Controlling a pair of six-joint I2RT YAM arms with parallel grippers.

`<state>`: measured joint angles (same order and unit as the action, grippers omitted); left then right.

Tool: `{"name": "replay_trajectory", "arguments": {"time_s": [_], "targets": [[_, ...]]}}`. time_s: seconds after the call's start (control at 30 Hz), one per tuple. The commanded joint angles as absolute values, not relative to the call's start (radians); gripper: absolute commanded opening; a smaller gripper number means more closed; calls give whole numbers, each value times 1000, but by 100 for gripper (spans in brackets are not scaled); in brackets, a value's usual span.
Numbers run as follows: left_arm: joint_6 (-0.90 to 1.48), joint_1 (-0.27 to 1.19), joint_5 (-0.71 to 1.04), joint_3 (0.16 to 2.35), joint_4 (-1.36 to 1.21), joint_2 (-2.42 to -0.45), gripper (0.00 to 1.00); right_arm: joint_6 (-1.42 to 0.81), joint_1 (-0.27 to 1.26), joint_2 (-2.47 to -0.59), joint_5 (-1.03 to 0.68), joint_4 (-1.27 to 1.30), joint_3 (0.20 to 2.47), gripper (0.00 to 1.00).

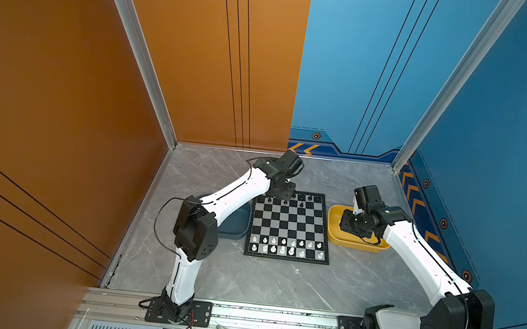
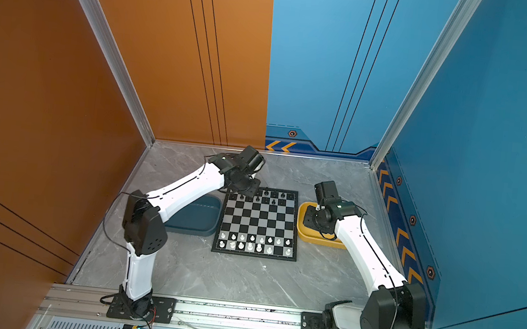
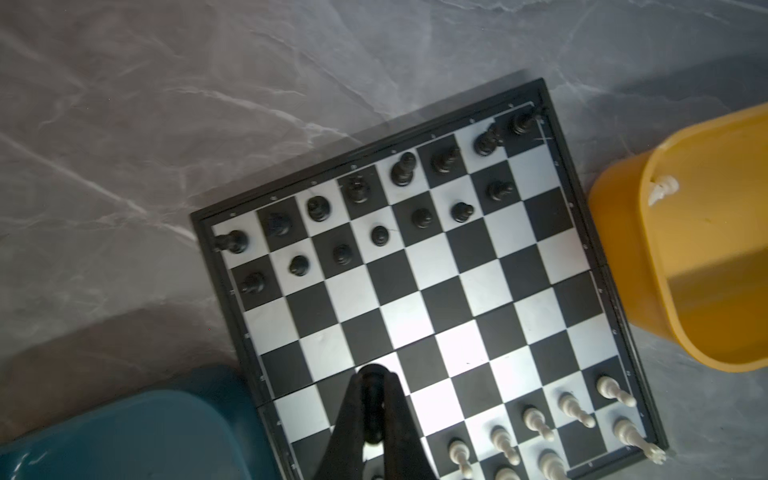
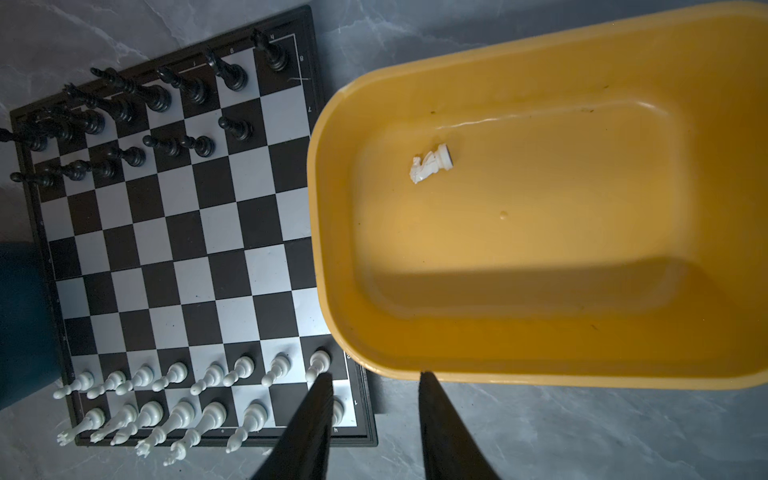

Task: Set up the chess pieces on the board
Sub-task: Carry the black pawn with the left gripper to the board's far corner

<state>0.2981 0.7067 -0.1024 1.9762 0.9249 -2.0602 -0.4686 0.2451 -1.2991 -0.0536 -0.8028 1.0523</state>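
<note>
Closest to the lens in the left wrist view, the left gripper (image 3: 374,376) is clamped tight on a black piece (image 3: 372,401), whose rounded head shows between the two dark fingertips. In both top views this gripper hangs over the far left corner of the board (image 1: 289,224), above the black side. The other black pieces (image 3: 403,168) stand in the two far rows. The back row is full, while the row in front of it has seven pawns and one bare square at its end nearest the yellow tray (image 3: 623,249). The right gripper (image 4: 375,376) is open with nothing between its jaws. In the right wrist view its tips straddle the gap where the near right corner of the board meets the yellow tray's rim. A white knight (image 4: 430,165) lies on its side on the tray floor, well apart from those tips. The white pieces (image 4: 212,411) fill the two near rows save one back-row square, second from the tray side. A teal tray (image 1: 235,227) sits just beside the board's left edge on the grey marble table (image 1: 276,283).
</note>
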Motion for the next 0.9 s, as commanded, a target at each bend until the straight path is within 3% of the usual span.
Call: {"name": "replay_trajectory", "arguments": {"time_s": [0.0, 0.57, 0.87], "targets": [[258, 750, -44, 2071, 985, -2147, 0, -445, 220, -1256, -70, -827, 1023, 37], [214, 852, -71, 2492, 983, -2506, 0, -427, 129, -1159, -117, -832, 938, 38], [204, 860, -112, 2519, 912, -2578, 0, -419, 98, -1144, -137, -831, 916, 38]]}}
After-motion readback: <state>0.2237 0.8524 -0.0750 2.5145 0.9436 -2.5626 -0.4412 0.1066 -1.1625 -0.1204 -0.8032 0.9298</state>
